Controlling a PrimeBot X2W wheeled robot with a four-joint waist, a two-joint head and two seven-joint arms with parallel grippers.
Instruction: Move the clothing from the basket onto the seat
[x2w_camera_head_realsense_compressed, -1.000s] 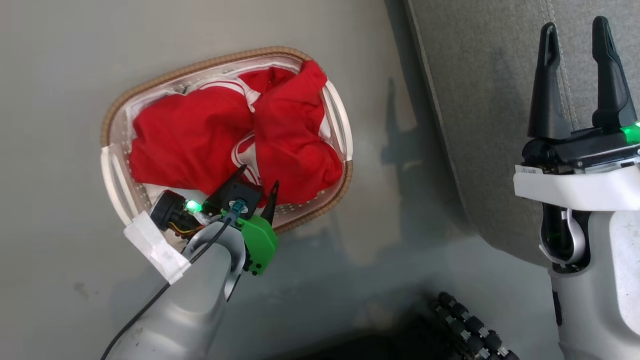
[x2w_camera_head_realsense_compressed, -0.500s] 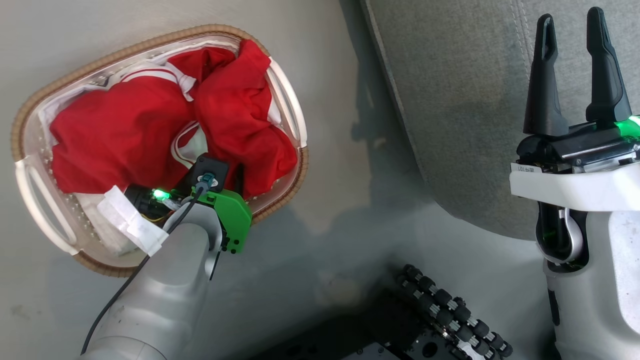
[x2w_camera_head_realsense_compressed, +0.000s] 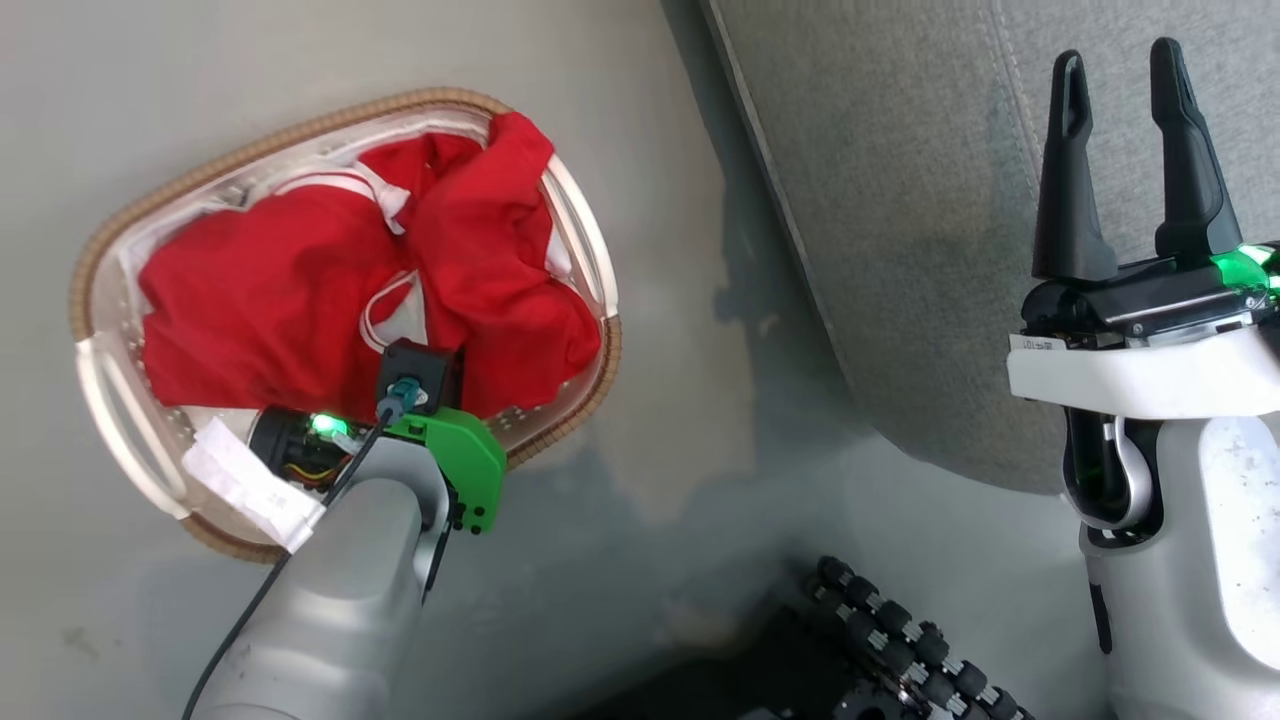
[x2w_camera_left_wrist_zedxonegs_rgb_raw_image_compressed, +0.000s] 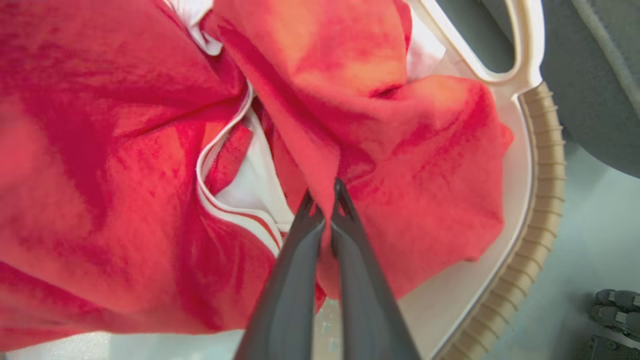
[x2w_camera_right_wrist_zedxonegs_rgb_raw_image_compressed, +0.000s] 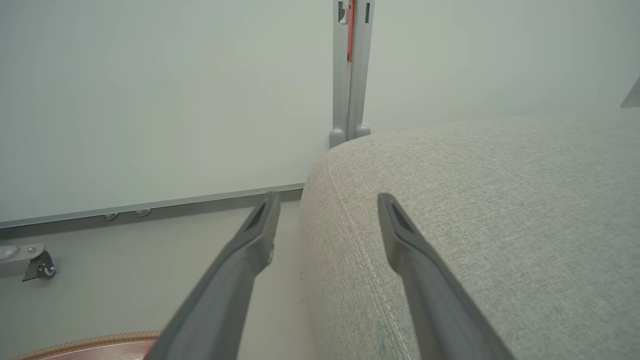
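You're pinching a fold of the clothing (x2w_camera_head_realsense_compressed: 270, 300) with the left gripper (x2w_camera_left_wrist_zedxonegs_rgb_raw_image_compressed: 322, 196), fingers nearly touching, seemingly near the basket's (x2w_camera_head_realsense_compressed: 300, 132) right rim, where the heap is lying. Your right gripper (x2w_camera_head_realsense_compressed: 1117, 65) is hovering wide open over the seat's (x2w_camera_head_realsense_compressed: 900, 200) edge.

Glossy pale grey floor (x2w_camera_head_realsense_compressed: 200, 60); white wall (x2w_camera_right_wrist_zedxonegs_rgb_raw_image_compressed: 150, 100), grey metal post (x2w_camera_right_wrist_zedxonegs_rgb_raw_image_compressed: 350, 75).

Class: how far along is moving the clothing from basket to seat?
Done: nothing; the clothing lies in the basket, the seat's visible part bare. In hand: the left pincer is shut on a red fold. Left: lift, carry over, repeat for the second garment. The right pincer is open.
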